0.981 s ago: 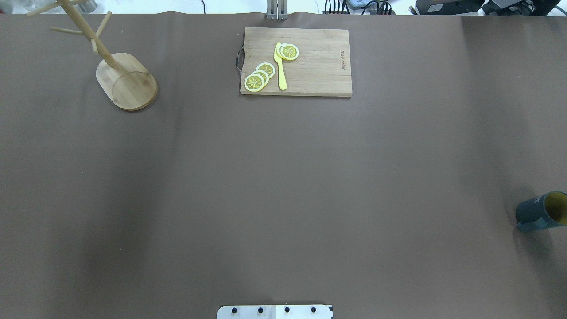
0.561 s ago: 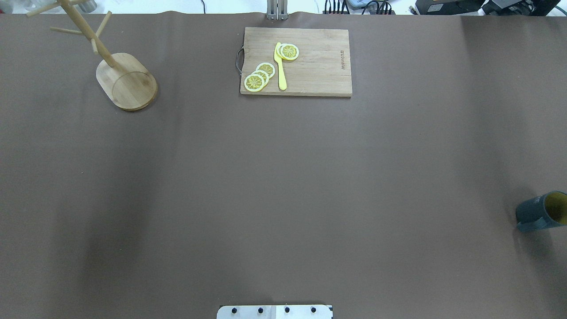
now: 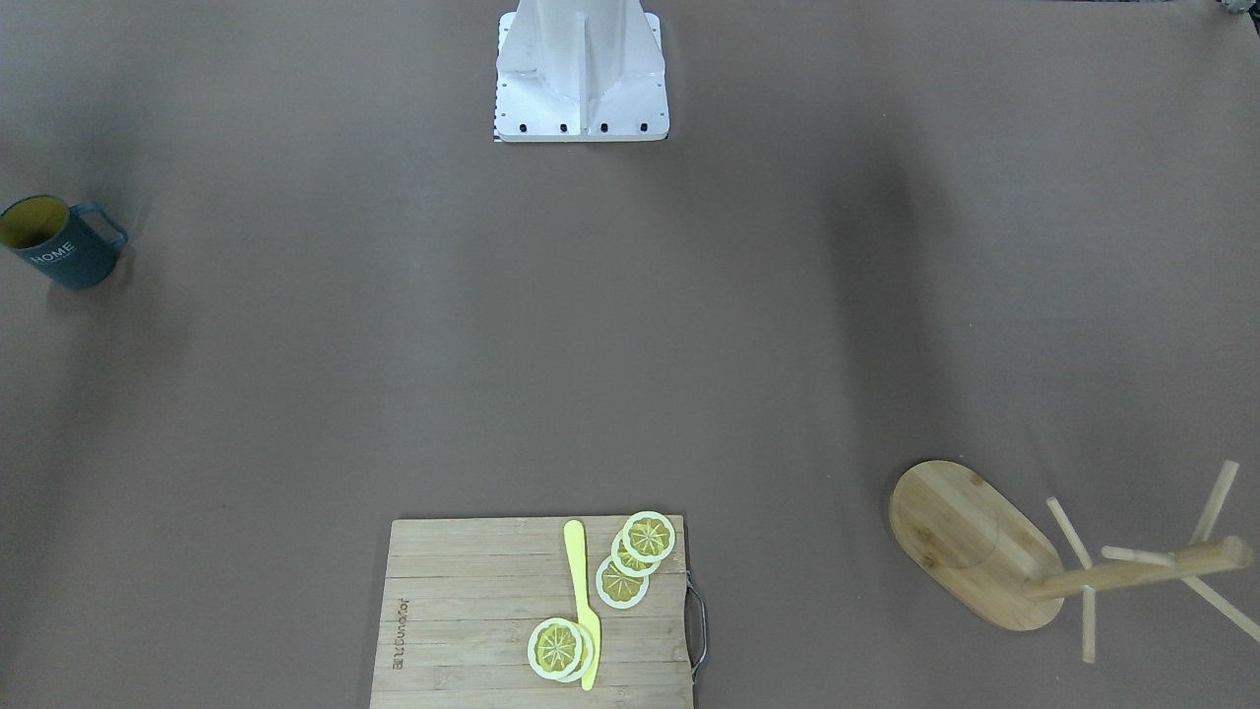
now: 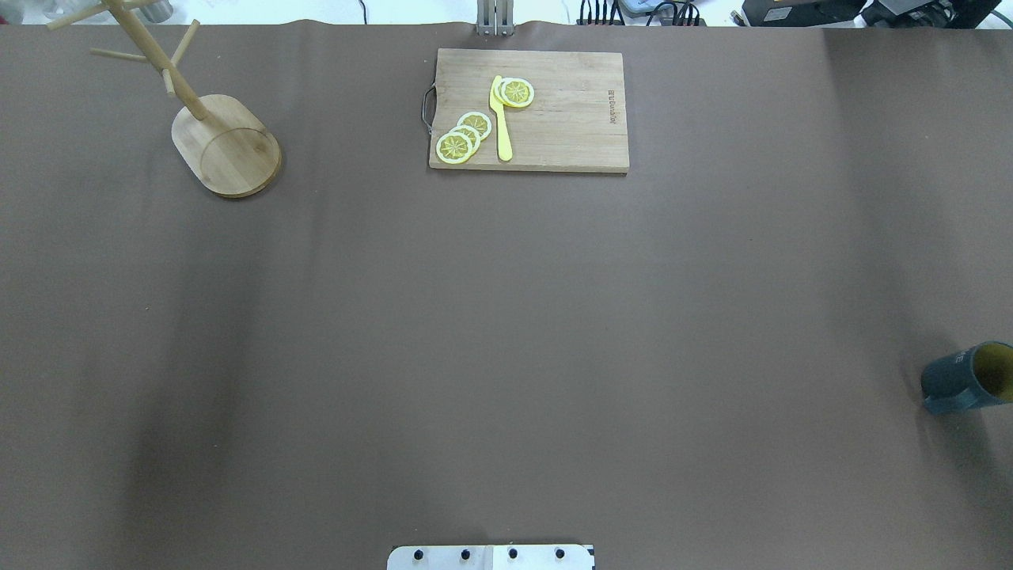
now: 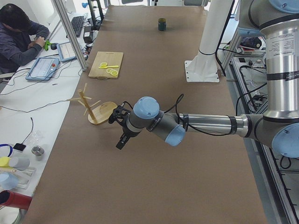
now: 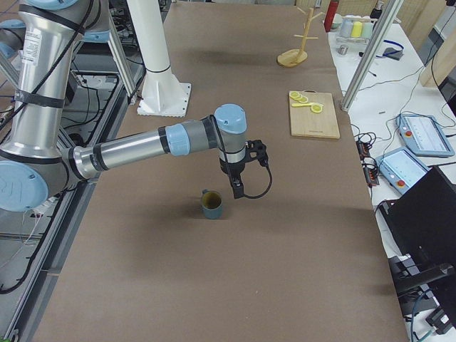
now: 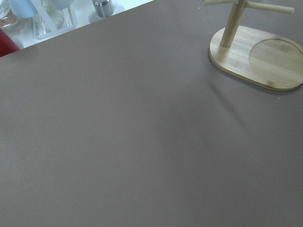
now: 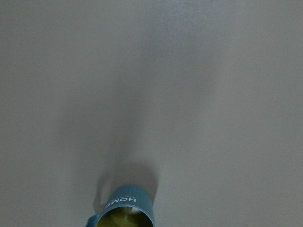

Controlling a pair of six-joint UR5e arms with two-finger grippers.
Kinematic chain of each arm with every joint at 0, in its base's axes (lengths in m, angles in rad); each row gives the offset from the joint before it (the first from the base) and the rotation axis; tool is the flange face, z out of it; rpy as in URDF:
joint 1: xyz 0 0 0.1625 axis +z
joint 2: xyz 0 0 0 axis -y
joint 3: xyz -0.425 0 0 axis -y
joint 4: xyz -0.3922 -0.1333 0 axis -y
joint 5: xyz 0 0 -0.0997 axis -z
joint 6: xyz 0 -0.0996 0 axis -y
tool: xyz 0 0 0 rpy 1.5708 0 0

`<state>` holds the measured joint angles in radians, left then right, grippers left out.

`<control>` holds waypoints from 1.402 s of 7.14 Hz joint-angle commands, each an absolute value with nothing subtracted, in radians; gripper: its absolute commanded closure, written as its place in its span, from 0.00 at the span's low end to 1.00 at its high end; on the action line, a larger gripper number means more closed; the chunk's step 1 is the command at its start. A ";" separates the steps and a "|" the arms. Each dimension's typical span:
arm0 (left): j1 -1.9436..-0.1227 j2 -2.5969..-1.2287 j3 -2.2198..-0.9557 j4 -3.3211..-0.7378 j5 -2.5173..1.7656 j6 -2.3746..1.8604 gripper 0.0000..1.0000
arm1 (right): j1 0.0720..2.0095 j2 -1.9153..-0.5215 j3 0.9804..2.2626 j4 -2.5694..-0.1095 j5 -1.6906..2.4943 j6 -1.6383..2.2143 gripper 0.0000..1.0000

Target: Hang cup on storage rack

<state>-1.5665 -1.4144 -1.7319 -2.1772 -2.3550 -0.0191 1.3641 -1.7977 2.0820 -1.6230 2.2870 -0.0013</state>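
Observation:
The cup (image 4: 961, 380), dark blue-grey with a yellow inside and "HOME" on its side, stands upright near the table's right edge. It also shows in the front view (image 3: 59, 246), the right side view (image 6: 211, 204) and at the bottom edge of the right wrist view (image 8: 128, 210). The storage rack (image 4: 225, 142), a bamboo mug tree on an oval base, stands at the far left and shows in the left wrist view (image 7: 255, 56). My right gripper (image 6: 237, 187) hangs above the table just beside the cup, apart from it. My left gripper (image 5: 121, 137) hovers near the rack (image 5: 96, 109). I cannot tell whether either is open or shut.
A bamboo cutting board (image 4: 529, 109) with lemon slices (image 4: 463, 136) and a yellow knife (image 4: 500, 119) lies at the far middle. The robot's base plate (image 4: 491, 557) sits at the near edge. An operator (image 5: 18, 37) sits at a side desk.
The cup, the rack and the board have not moved. The soft shadow on the table's left part has drifted a little to the left.

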 commanded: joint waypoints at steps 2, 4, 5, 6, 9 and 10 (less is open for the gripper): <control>-1.566 -1.411 -1.720 -2.206 -2.355 -0.023 0.01 | 1.287 -1.804 2.054 -1.623 2.283 0.026 0.00; -1.566 -1.410 -1.721 -2.207 -2.355 -0.023 0.01 | 1.266 -1.819 2.011 -1.565 2.270 0.031 0.00; -1.566 -1.405 -1.723 -2.209 -2.355 -0.023 0.01 | 1.264 -1.874 1.979 -1.413 2.272 0.082 0.00; -1.566 -1.404 -1.723 -2.212 -2.355 -0.023 0.01 | 1.247 -1.926 1.970 -1.288 2.267 0.201 0.00; -1.566 -1.394 -1.724 -2.224 -2.356 -0.023 0.01 | 1.198 -1.976 1.873 -1.039 2.264 0.316 0.01; -1.566 -1.388 -1.724 -2.241 -2.356 -0.026 0.01 | 1.180 -1.976 1.852 -1.013 2.264 0.319 0.01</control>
